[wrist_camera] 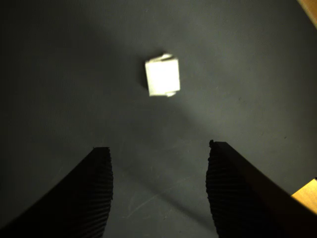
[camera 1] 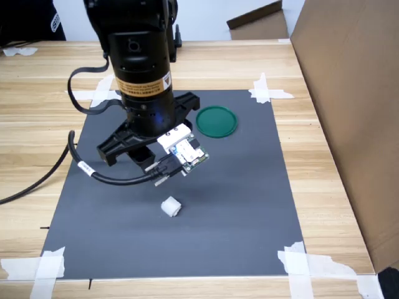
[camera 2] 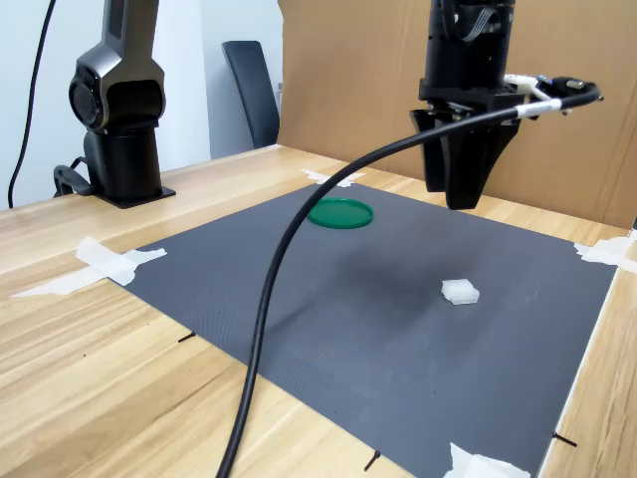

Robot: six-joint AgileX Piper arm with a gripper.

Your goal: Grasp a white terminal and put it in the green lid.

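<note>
Wrist view shows the black gripper (wrist_camera: 158,191) with fingers apart, hovering above the dark grey mat (wrist_camera: 74,74); the small white blocky plastic terminal (wrist_camera: 162,77) lies untouched near the mat's middle. Well apart, the flat round dark-green plastic lid (camera 1: 216,121) rests near the mat's far edge.

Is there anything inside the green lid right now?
No. The green lid looks empty in both exterior views. The white terminal sits apart on the dark mat, and the open gripper hovers above it. Nothing covers the lid.
</note>
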